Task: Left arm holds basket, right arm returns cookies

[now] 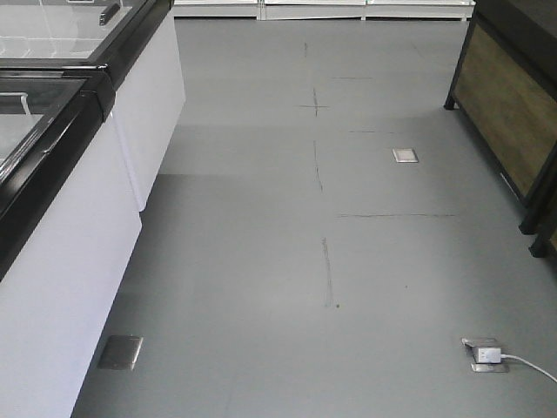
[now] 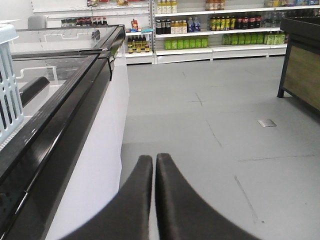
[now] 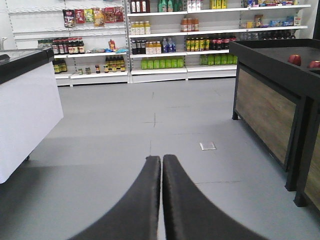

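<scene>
A slice of the light blue slotted basket (image 2: 10, 85) shows at the far left of the left wrist view, resting on top of the freezer. My left gripper (image 2: 154, 159) is shut with nothing between its fingers, well to the right of the basket and over the grey floor beside the freezer. In the right wrist view my right gripper (image 3: 161, 159) is also shut and empty, pointing down the aisle toward the shelves. The cookies are out of view. Neither arm appears in the front view.
A white chest freezer with black-framed glass lids (image 1: 61, 174) (image 2: 70, 90) lines the left side. A dark wooden display stand (image 1: 509, 96) (image 3: 272, 95) stands on the right. Stocked shelves (image 3: 165, 45) close the far end. A floor socket with a white plug (image 1: 485, 353) lies near the front right.
</scene>
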`<state>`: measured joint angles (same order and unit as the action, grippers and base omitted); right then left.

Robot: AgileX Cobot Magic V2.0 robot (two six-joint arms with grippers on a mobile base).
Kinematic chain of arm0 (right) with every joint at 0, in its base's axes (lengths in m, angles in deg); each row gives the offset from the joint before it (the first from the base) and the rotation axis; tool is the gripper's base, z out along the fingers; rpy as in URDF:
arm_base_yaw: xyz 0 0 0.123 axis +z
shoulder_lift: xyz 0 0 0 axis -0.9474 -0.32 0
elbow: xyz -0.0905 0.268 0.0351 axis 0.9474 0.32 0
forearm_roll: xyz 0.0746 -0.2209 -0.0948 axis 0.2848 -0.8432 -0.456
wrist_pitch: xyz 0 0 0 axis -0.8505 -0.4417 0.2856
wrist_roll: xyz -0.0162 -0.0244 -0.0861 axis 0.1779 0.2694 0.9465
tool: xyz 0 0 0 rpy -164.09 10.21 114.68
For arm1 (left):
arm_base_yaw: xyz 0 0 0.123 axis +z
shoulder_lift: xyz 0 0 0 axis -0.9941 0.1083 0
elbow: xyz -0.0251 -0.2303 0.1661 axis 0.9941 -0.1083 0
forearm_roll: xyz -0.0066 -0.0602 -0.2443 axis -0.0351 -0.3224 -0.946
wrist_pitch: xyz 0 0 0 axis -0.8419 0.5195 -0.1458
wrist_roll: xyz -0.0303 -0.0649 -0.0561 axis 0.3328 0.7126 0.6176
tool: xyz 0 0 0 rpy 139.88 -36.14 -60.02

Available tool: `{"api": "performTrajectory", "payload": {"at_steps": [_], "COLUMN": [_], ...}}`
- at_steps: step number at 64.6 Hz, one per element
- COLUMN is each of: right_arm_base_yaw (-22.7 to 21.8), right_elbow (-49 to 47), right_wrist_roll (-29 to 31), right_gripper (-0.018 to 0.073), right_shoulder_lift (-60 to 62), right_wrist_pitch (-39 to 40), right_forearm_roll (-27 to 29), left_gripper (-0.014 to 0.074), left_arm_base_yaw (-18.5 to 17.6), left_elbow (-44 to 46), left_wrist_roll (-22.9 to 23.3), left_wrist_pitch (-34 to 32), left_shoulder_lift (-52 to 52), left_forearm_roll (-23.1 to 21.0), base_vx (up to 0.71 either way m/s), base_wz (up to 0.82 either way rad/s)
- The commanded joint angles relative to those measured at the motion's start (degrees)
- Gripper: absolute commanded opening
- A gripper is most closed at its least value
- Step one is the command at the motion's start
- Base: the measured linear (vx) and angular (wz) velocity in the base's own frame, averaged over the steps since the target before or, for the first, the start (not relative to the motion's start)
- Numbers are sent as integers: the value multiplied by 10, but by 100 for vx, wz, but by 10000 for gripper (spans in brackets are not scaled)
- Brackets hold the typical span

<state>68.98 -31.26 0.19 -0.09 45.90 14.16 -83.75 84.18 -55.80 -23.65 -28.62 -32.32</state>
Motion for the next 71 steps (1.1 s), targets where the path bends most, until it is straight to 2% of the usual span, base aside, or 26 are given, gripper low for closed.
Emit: {"api": "performTrajectory", "payload": {"at_steps": [1,71], "right_arm_base_yaw": [-3,-3], "right_elbow": [2,2], "right_wrist_roll": [-1,-1], "right_gripper": [-8,-8], "right_shoulder_lift": [7,7], "right_wrist_pitch": [42,42], "right_forearm_roll": [-2,-2], "left_gripper": [-7,-7], "left_arm_base_yaw": [1,1], "left_elbow": [17,17], "left_wrist_roll": [5,5], "left_wrist_pitch": [-41,-44], "left_shoulder_lift": [-6,-6], "left_forearm_roll": [-2,-2], "base_vx": [0,0], "base_wz": [0,0]}}
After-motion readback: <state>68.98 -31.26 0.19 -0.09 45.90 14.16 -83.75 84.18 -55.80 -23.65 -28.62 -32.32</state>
